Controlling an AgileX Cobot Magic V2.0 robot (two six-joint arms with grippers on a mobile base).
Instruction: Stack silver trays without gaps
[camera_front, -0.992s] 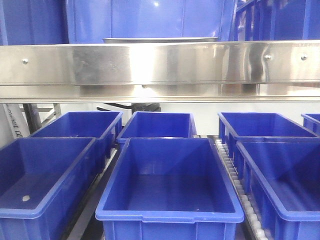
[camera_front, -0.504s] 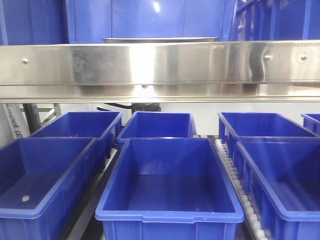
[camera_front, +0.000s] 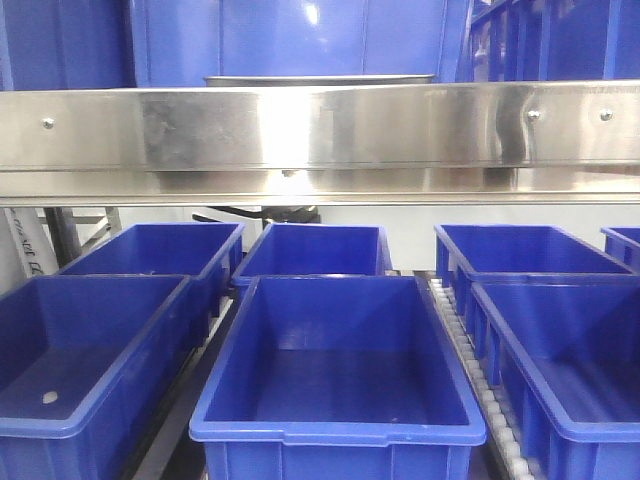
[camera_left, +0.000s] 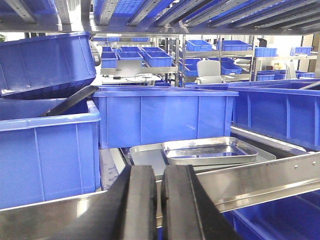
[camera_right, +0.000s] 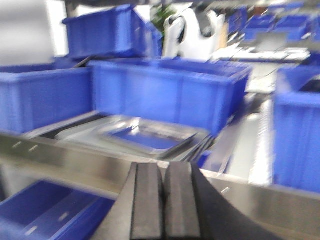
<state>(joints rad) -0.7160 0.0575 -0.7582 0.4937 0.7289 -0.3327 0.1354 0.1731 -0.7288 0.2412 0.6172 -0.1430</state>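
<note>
The silver trays (camera_left: 210, 151) lay on the upper shelf behind the steel bar (camera_left: 260, 180), the top tray skewed across the one beneath, so the stack looked loose and nesting remained. The left hand (camera_left: 159, 200) and right hand (camera_right: 163, 200) were both pinched together, empty, short of the trays.

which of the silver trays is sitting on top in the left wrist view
The smaller raised-rim tray, lying skewed toward the right on the flatter, wider tray whose bare surface shows at left. Both lie beyond the shut left gripper.
</note>
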